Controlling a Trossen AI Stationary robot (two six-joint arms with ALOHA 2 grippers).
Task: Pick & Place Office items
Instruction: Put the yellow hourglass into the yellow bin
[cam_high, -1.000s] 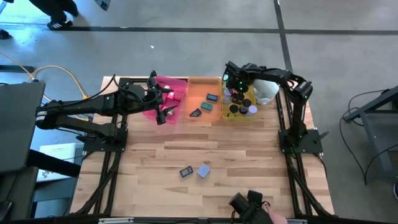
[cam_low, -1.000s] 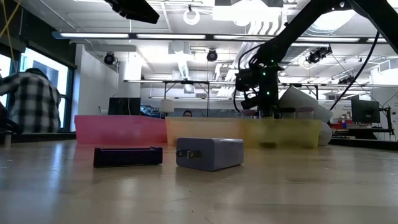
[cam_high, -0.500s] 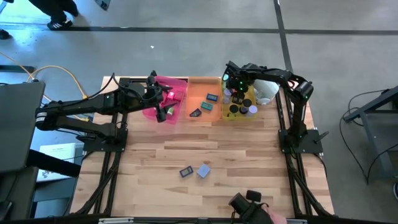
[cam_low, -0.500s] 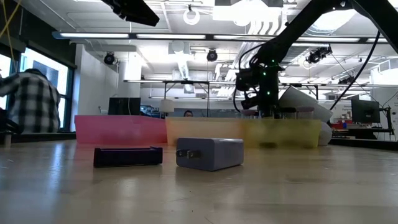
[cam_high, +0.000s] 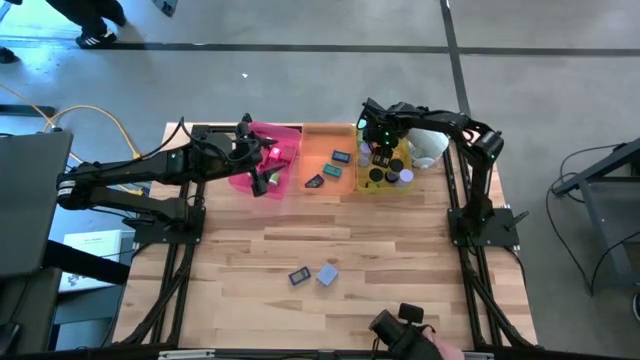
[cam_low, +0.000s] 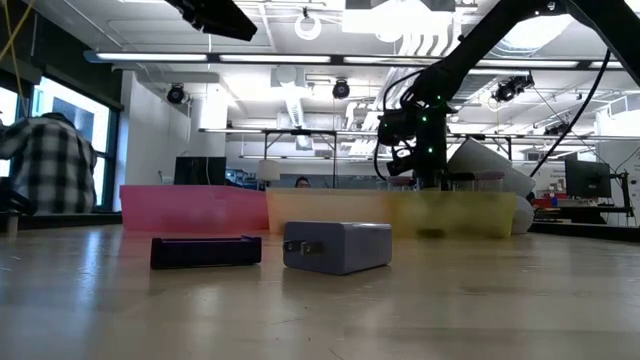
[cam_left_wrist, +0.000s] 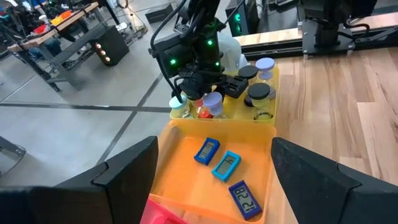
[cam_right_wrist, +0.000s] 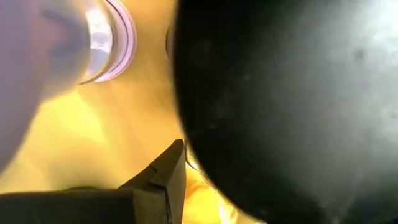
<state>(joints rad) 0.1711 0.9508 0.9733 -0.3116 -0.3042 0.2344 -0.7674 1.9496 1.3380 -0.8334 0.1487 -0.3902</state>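
Over the yellow tray (cam_high: 385, 191), at its far side, the right gripper (cam_high: 378, 140) hangs low among the round capped jars. Its wrist camera is filled by a black jar lid close against one dark finger (cam_right_wrist: 158, 186), with a lavender-capped jar (cam_right_wrist: 93, 37) just beside it. Whether the jaws have closed on the black-capped jar I cannot tell.

The jar looks light, rigid and smooth-sided, so it may slip or spin in a loose pinch. A firm hold across its round body, jaws on opposite sides, seems the safest place. The jars seen from the left wrist stand upright in the yellow tray, caps up and long axis vertical; the black-capped jar's own axis cannot be read this close.

To the left of the yellow tray, beyond the orange tray (cam_high: 305, 185) next to it, the left gripper (cam_high: 262, 165) waits with its fingers (cam_left_wrist: 130, 168) spread wide and nothing between them. Well in front of the yellow tray, a lavender block (cam_high: 327, 274) and a dark flat rectangle (cam_high: 298, 276) lie on the bare table.
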